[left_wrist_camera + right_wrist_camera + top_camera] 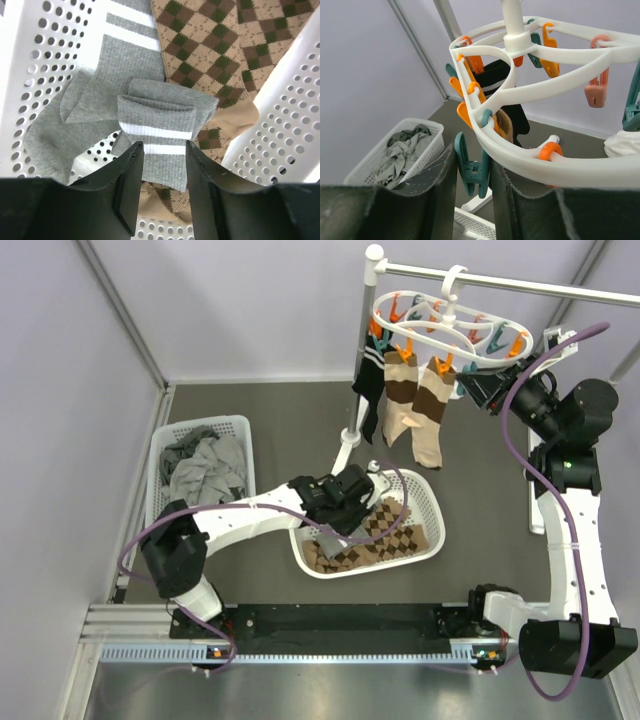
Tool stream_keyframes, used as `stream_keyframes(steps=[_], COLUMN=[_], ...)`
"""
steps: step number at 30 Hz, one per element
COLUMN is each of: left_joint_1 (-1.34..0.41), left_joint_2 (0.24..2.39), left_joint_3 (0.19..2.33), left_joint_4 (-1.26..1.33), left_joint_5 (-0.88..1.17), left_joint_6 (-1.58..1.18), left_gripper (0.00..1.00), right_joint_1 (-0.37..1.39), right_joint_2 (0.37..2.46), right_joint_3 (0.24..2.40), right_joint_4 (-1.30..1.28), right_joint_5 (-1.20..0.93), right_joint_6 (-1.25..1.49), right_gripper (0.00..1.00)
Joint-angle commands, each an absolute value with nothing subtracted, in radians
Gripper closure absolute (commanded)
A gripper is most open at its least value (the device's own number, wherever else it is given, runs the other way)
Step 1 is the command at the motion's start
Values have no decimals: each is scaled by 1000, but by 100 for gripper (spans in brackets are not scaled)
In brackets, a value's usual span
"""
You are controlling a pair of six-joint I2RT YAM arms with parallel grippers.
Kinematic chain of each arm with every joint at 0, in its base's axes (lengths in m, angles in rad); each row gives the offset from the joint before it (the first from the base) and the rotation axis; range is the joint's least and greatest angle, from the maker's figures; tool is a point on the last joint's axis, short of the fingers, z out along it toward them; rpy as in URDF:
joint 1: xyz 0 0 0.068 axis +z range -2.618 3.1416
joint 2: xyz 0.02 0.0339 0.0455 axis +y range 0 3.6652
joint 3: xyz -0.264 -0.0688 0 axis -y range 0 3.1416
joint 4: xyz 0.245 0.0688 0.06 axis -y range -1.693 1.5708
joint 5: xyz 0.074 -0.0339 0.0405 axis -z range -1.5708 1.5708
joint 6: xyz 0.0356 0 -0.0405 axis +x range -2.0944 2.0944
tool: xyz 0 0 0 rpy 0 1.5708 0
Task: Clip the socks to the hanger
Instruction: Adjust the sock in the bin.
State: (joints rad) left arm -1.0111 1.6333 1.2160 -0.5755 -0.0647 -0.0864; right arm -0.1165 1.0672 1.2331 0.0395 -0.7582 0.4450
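We find the left gripper down in the white basket, its fingers spread to either side of a folded grey sock that lies beside the diamond-patterned cloth. Further right, a black sock and two tan banded socks hang from the hanger, where the right gripper pinches a teal peg.

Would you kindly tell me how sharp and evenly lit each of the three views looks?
Top view: soft, even light, sharp throughout, faint shadows. Left wrist view: grey sock crisp, white basket wall glaring at upper left, fingers dark and slightly soft. Right wrist view: hanger and teal peg sharp, near fingers dim and blurred.
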Motion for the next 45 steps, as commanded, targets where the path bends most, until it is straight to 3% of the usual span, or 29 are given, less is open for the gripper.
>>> stream_keyframes(steps=[1,5,15,22,26,28,45], left_joint_1=[-1005,-1006,-1005,-1005,-1003,-1005,-1003], left_joint_2=[1655,1707,1864,1888,1887,1859,1425], left_joint_3=[1243,1243,1236,1216,1203,1192,1128], left_joint_4=[-611,-601,-557,-540,-520,-511,-387], left_joint_5=[-107,-78,-66,-51,-31,-23,-41], left_joint_6=[-117,-106,-109,-110,-110,-110,-64], left_gripper=[59,65,67,74,89,100,100], right_joint_1=[-126,-127,-127,-127,-127,-127,-127], right_joint_2=[1054,1054,1058,1058,1058,1058,1055], right_joint_3=[1273,1276,1272,1267,1266,1267,1275], right_joint_4=[46,38,37,43,49,49,49], right_joint_5=[-778,-778,-778,-778,-778,-779,-776], right_joint_6=[436,433,431,434,440,440,439], right_gripper=[100,100,100,100,100,100,100])
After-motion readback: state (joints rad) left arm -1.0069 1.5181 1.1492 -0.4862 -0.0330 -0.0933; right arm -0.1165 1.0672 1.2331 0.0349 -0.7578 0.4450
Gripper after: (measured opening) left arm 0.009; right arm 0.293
